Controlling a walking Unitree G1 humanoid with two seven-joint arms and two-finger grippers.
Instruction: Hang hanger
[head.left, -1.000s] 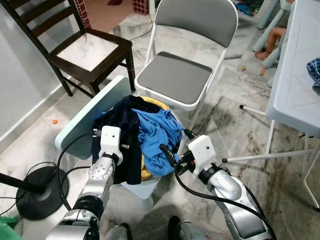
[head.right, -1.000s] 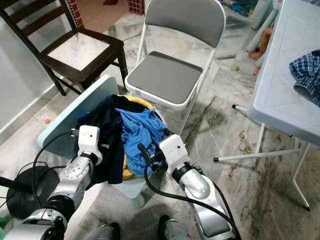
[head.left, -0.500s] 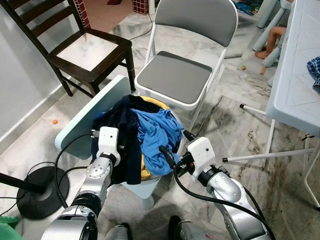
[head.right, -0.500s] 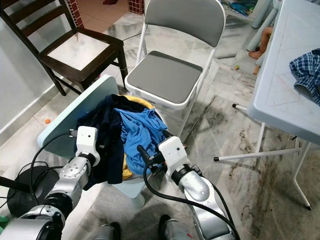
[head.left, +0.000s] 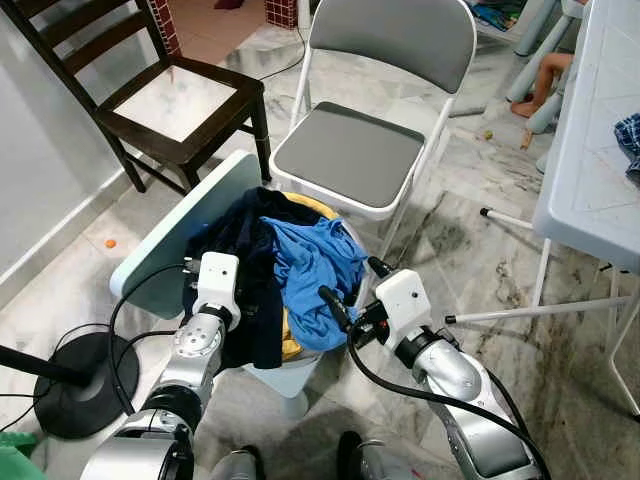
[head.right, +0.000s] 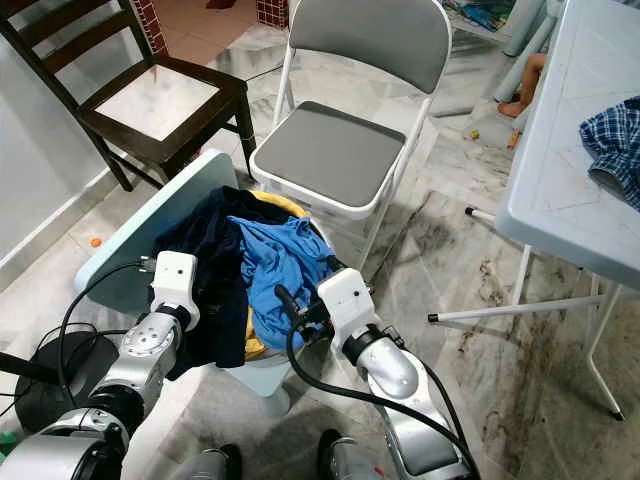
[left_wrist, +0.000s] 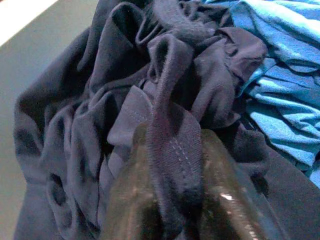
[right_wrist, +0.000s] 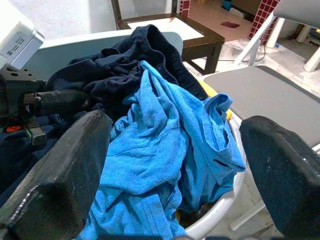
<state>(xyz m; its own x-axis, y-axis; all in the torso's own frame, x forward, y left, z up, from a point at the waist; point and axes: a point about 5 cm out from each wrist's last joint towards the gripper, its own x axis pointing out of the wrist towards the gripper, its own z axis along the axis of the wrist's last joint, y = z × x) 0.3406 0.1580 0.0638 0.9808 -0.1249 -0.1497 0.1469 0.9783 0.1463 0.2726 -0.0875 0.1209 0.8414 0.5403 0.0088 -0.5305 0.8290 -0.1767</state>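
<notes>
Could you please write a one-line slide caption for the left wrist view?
Left gripper pinching a fold of the navy garment, with the blue shirt bunched beside it.

Both silver arms reach forward and down, elbows bent. The left hand (left_wrist: 172, 175) is pinched closed on a fold of dark fabric (left_wrist: 165, 120). The right hand (head.left: 352, 285) has its black fingers (right_wrist: 55, 175) spread wide apart.

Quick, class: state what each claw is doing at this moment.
Left claw: shut on a fold of the navy garment.
Right claw: open, empty, beside the blue shirt.
</notes>
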